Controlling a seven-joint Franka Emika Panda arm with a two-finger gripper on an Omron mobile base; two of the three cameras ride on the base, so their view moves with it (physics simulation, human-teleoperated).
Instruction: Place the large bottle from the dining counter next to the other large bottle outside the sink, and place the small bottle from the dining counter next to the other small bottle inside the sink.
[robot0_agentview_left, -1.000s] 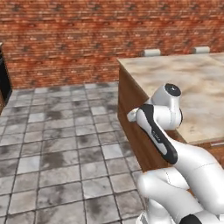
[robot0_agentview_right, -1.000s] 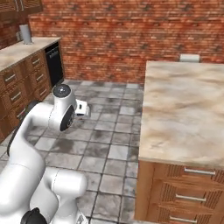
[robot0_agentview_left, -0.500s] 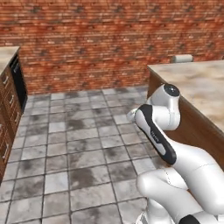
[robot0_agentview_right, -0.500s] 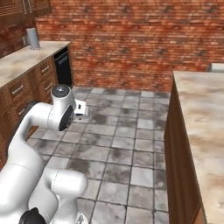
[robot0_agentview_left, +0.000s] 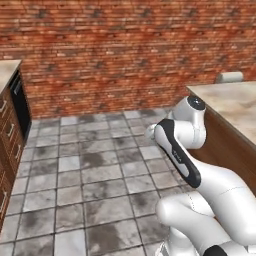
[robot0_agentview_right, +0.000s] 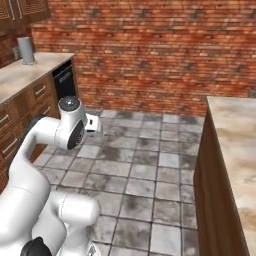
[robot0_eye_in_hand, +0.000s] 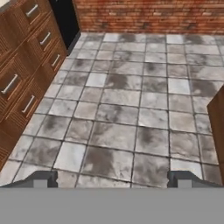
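Observation:
My gripper (robot0_eye_in_hand: 112, 180) is open, with nothing between its two dark fingertips (robot0_eye_in_hand: 43, 179), and it looks down at bare floor tiles. The arm is folded up close over the base, its hand (robot0_agentview_right: 92, 123) held above the floor. The dining counter (robot0_agentview_left: 227, 102) with its beige marble top and dark wood side runs along the right (robot0_agentview_right: 235, 140); the part of its top that I see is bare. Its wood side shows at the right edge of the hand view (robot0_eye_in_hand: 217, 114). The bottles and the sink are out of view.
A wooden counter with drawers (robot0_agentview_right: 22, 80) stands on the left, with a grey canister (robot0_agentview_right: 26, 50) on top and a black appliance (robot0_agentview_right: 64, 80) at its end. A brick wall (robot0_agentview_left: 125, 50) closes the back. Grey tiled floor (robot0_agentview_left: 90, 175) lies between. A grey stool cushion (robot0_agentview_left: 229, 77) shows behind the dining counter.
The whole picture has shifted: the base has moved left and forward, so the dining counter slides off to the right and the drawer counter comes in on the left. The arm's pose stays the same, gripper open.

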